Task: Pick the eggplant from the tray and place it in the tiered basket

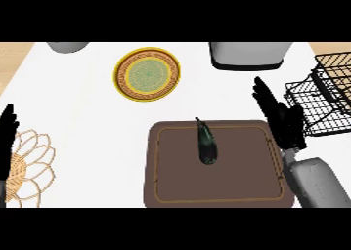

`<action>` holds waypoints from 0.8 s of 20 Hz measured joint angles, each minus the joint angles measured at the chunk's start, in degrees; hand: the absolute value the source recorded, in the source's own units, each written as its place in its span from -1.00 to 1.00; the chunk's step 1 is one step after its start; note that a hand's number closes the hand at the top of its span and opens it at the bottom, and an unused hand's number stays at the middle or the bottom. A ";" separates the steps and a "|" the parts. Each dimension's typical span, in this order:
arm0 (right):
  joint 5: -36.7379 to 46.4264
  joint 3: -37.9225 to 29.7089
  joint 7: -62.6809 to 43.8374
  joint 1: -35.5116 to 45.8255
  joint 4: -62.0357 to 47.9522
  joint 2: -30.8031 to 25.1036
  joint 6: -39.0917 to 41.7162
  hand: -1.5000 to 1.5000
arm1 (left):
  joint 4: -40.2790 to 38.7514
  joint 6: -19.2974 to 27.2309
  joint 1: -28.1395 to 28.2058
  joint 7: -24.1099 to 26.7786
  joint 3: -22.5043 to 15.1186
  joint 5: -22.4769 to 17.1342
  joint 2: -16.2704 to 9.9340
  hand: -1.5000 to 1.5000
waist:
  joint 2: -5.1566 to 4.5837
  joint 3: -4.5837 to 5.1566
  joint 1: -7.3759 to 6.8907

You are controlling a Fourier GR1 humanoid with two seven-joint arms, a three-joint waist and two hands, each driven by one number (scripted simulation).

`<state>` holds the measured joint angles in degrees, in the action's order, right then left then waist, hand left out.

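Step in hand, by my judgement: the approach. The pick has not begun; the eggplant [206, 143] is untouched and neither of my hands holds anything.

Nearest, at the counter's front edge, the brown tray [170, 190] sits a little right of centre. It holds one item only: the eggplant, dark and slim, lying lengthwise on the tray's far half, stem end towards the far rim, body clear of every rim.

My right hand [280, 119] stands over the tray's far right corner, fingers straight and pressed together, pointing away from me, pinching nothing. It is near the eggplant but apart from it, to its right. My left hand [2, 141] rests open at the counter's left edge, fingers up, above a woven wire trivet [32, 166] near the front left corner.

The next move calls for bringing the right hand leftwards over the eggplant, lowering it, and curling fingers and thumb across the narrow body. The shape is long and rounded, so I judge it may roll if caught off-centre; a grasp at mid-length looks safest.

Farther out, at the counter's right edge, stands the black wire basket [329, 95], just beside my right hand. Nothing shows in the tiers I can see; part of it runs out of view.

Towards the far edge: a yellow-rimmed plate [147, 73] with nothing on it, left of centre; a grey container [250, 54] right of centre and another grey vessel [67, 46] at the far left, contents of both not visible.
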<state>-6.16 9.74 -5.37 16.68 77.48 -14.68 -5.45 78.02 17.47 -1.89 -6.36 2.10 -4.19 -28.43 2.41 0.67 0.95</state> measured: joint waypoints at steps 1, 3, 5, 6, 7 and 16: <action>0.02 -0.41 -1.32 0.16 1.15 0.47 -1.18 1.00 | 0.37 0.14 -0.07 0.48 -0.28 0.33 0.53 0.00 | -0.48 -0.15 -0.13; -0.15 -1.70 -2.78 -0.07 1.60 2.09 -4.28 1.00 | 2.73 0.46 -0.85 0.21 -1.75 1.42 1.28 0.00 | -1.15 -0.35 -0.36; -0.81 -3.80 -5.86 0.89 1.60 4.07 -8.49 1.00 | 3.88 -0.49 -2.45 0.85 -2.76 2.13 0.92 0.00 | -1.60 -0.47 -0.27; -0.69 -4.36 -7.02 1.06 1.40 5.71 -11.22 1.00 | 4.26 -0.76 -3.35 1.50 -3.51 2.68 1.07 0.00 | -1.77 -0.50 -0.16; -0.71 -7.23 -5.42 1.55 2.55 5.91 -14.54 1.00 | 4.17 -0.81 -3.18 1.44 -3.56 2.67 1.11 0.00 | -1.00 -0.73 1.81; 20.31 -2.78 -29.05 -6.81 0.81 3.83 -37.28 -1.00 | 5.80 -3.30 -4.91 1.98 -6.58 3.11 2.26 0.00 | -1.83 -0.25 1.45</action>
<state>14.15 6.96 -34.42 9.87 78.29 -10.85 -42.72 83.82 14.17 -6.80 -4.37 -4.49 -1.09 -26.17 0.58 0.42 2.40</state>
